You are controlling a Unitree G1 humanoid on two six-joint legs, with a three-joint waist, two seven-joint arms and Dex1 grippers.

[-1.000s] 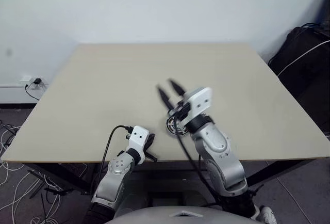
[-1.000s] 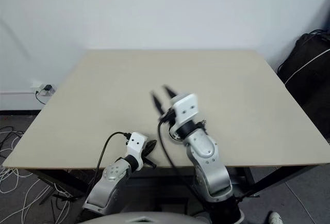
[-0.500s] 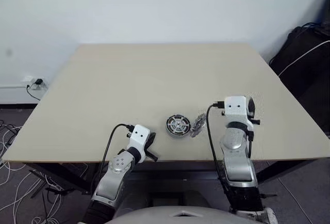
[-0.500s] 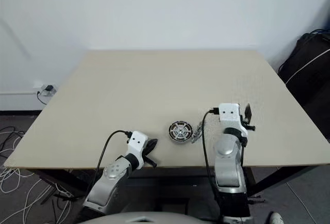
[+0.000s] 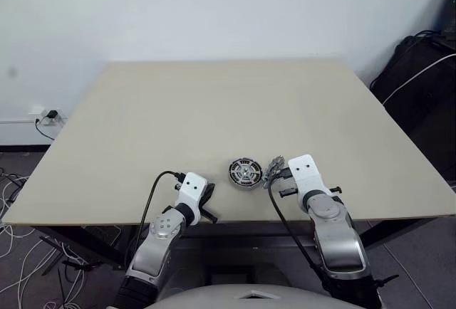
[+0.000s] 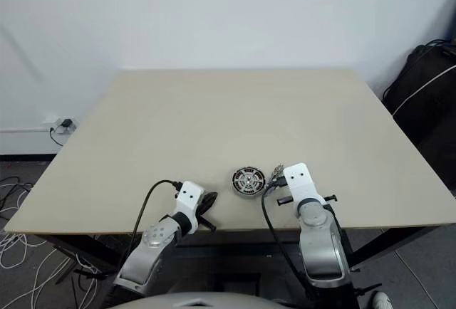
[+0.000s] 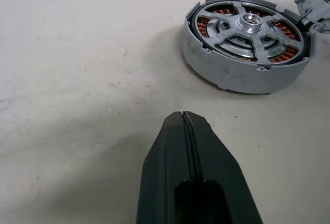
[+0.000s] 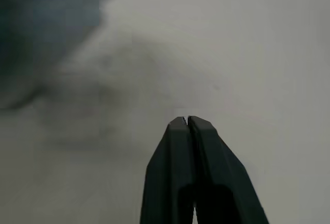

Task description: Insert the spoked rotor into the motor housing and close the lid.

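left end effector (image 7: 183, 116): fingers pressed together, nothing between them; sits low at the bench's near edge, left of the parts, pointing toward the motor housing
bench (image 5: 214, 110): pale beige top, parts grouped near the near edge
motor housing (image 7: 246, 42): flat on the bench, grey wall, copper coils showing between the spokes
spoked rotor (image 7: 247, 25): seated inside the housing, silvery spokes and hub facing up
lid (image 5: 273, 170): just right of the housing, not on it, tilted up on edge; cannot tell whether it touches the housing
right end effector (image 8: 186, 120): fingers pressed together, empty; over the bench just right of the lid, cannot tell if touching it
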